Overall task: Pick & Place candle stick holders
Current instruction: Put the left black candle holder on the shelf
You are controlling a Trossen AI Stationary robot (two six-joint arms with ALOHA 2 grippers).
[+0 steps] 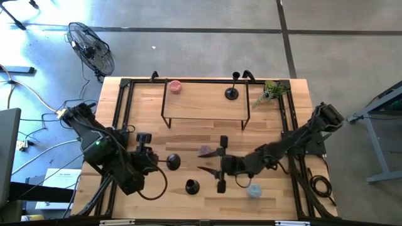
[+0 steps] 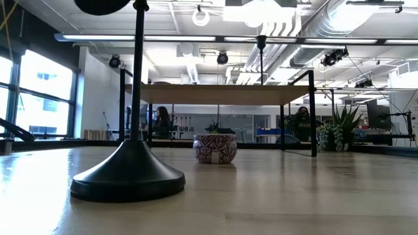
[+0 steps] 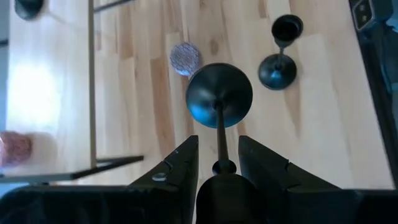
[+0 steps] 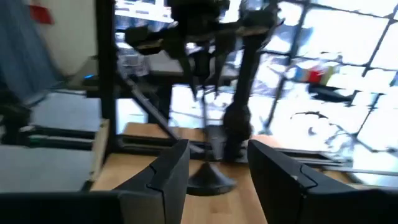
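At the light wooden desk [image 1: 270, 119] are three small matte-black candle stick holders, each with a round domed base, a thin stem and a tiny cup. One holder [image 1: 232, 93] stands upright on top of the low black-framed wooden shelf [image 1: 204, 103] at the far side of the desk, well apart from a small pink pot [image 1: 175, 86] at the shelf's other end. A second holder [image 1: 173, 162] is held up over the desk in front of the shelf, and the left gripper [image 1: 152, 161] has its fingers [image 3: 180, 168] clamped on that holder's upper stem, as the left wrist view shows with the dome base [image 3: 219, 94] beyond them. The third holder [image 1: 191, 186] stands free near the front edge, just beside the held one. The right gripper [image 1: 221, 168] is held high over the desk's middle with its fingers [image 4: 171, 171] apart and nothing between them; a patterned round tin [image 1: 204, 150] sits near it. A pale blue round object [image 1: 254, 189] lies by the right arm, and a green potted plant [image 1: 271, 91] stands at the far right corner.
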